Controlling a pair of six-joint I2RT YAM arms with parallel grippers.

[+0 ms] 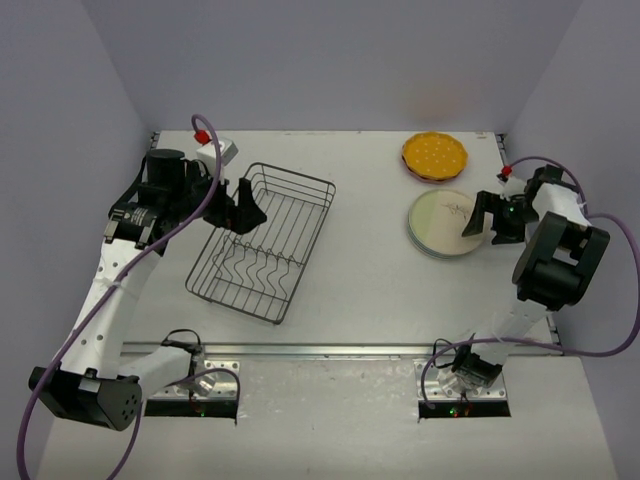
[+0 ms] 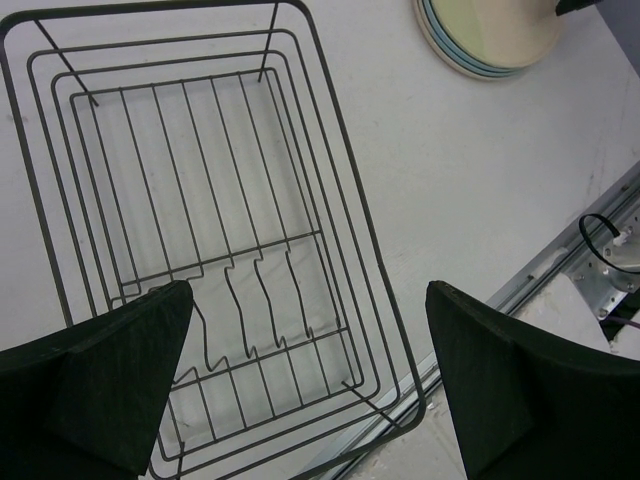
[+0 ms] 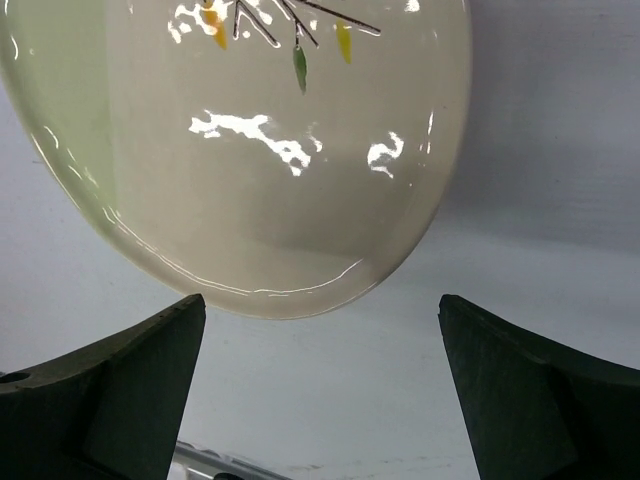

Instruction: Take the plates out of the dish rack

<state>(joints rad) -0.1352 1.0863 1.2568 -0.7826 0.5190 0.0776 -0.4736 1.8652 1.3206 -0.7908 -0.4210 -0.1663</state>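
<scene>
The grey wire dish rack (image 1: 265, 240) sits left of centre with no plate in it; the left wrist view (image 2: 200, 250) shows its bare wavy dividers. A pale green-cream plate with line marks (image 1: 445, 222) tops a stack at right, also in the right wrist view (image 3: 250, 150) and the left wrist view (image 2: 490, 35). An orange-yellow dotted plate (image 1: 435, 153) lies on another stack behind it. My left gripper (image 1: 243, 208) is open over the rack's left rim. My right gripper (image 1: 487, 218) is open and empty at the green-cream plate's right edge.
A metal rail (image 1: 340, 350) runs along the near edge of the white table, with the arm bases below it. Grey walls close in the table on the left, back and right. A cable (image 2: 600, 235) lies by the rail.
</scene>
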